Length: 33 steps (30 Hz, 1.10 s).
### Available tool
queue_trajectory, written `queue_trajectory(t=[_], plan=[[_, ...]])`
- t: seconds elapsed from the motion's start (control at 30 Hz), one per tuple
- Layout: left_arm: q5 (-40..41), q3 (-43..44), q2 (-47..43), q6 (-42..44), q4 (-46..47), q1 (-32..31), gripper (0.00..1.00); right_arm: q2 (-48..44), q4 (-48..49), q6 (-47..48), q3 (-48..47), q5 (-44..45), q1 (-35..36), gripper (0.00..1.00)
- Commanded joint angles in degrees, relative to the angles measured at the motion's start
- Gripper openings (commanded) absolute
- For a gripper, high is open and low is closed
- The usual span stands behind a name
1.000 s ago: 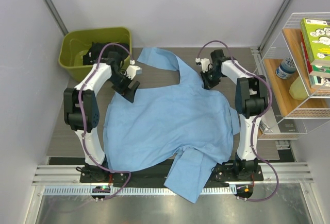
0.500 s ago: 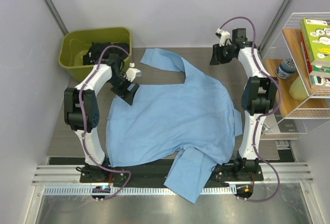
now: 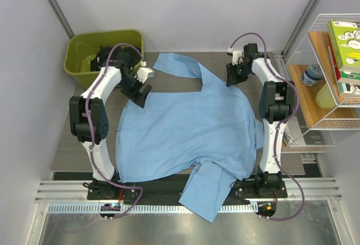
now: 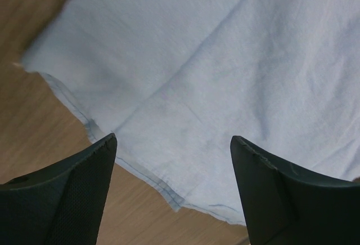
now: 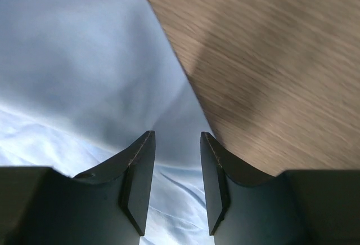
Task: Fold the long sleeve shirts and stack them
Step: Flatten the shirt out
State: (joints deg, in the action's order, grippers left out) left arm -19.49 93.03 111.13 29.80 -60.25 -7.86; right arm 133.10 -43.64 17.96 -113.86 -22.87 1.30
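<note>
Sprawling unfolded — light blue shirt (image 3: 185,129)

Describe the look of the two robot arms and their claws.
Both the left arm and right arm have white links, black joints and a purple cable looping alongside. The left claw and right claw each carry two black, wedge-shaped fingers.

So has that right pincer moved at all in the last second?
Yes. The right pincer swung away toward the back wall and the shelf, then came partway back, ending farther back than it began.
</note>
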Motion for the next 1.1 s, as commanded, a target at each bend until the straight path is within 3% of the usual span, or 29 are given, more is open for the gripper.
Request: queue_trajectory(t=[0.0, 0.23, 0.4, 0.63, 1.07], plan=[[-0.03, 6.19, 1.36, 2.7, 4.43, -0.14, 0.81, -5.48, -0.83, 4.18, 0.75, 2.48, -2.88, 0.44], [0.15, 7.78, 4.53, 21.93, 5.75, -1.63, 0.75, -3.37, -5.49, 3.5, 0.4, -0.42, -2.88, 0.44], [3.4, 7.6, 7.6, 29.42, 10.4, -2.07, 0.67, -2.14, -5.32, 2.35, 0.13, -0.51, -2.8, 0.44], [8.58, 6.64, 9.89, 34.27, 15.23, -1.81, 0.48, -1.17, -5.32, 1.38, -0.57, -1.82, -2.88, 0.44], [12.54, 6.37, 12.18, 35.94, 17.8, -1.63, 0.46, 2.6, -3.12, -0.55, -3.64, -0.95, -2.88, 0.41]])
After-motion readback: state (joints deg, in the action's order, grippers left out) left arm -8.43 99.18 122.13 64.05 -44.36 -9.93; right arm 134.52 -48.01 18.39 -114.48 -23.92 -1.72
